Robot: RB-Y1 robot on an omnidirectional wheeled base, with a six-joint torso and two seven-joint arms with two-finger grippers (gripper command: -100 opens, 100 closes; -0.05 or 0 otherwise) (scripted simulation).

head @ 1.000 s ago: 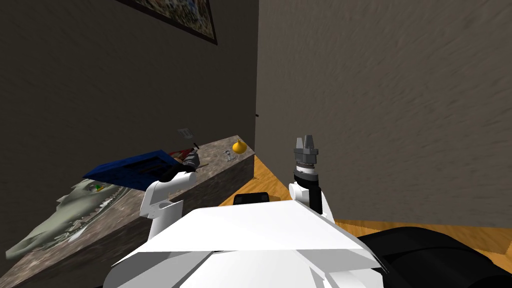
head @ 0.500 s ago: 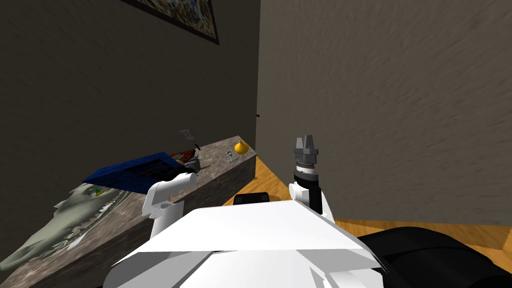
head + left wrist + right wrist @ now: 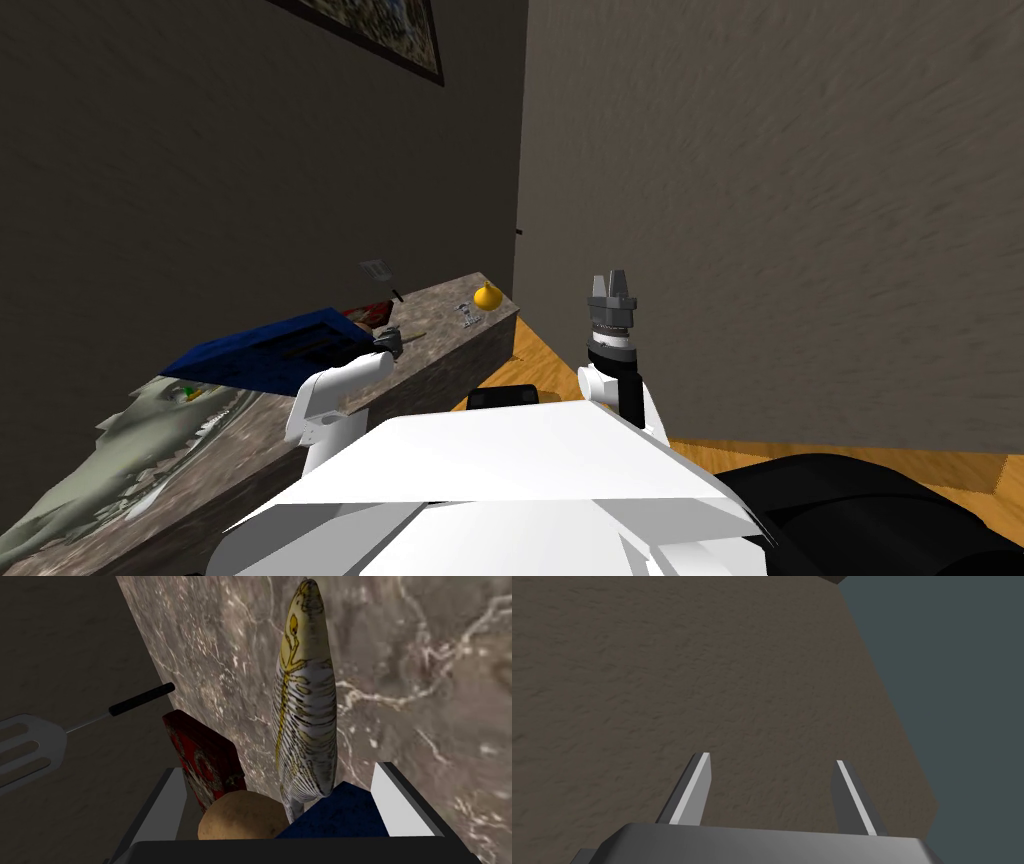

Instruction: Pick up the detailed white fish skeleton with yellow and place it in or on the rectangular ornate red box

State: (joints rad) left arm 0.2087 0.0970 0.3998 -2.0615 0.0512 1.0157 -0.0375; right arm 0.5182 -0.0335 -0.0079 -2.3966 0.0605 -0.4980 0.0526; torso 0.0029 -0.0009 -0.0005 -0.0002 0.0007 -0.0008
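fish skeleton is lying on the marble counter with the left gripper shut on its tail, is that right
No: the left gripper is open, its fingers wide apart and clear of the fish skeleton, as the left wrist view shows. The fish does lie on the marble counter.

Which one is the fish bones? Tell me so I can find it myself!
Find the long marbled counter along the dark wall, where the left gripper hovers open. Next to a red box and a brown round lump lies the fish skeleton: the long, slim white shape, with dark rib lines and a yellow spine and head.
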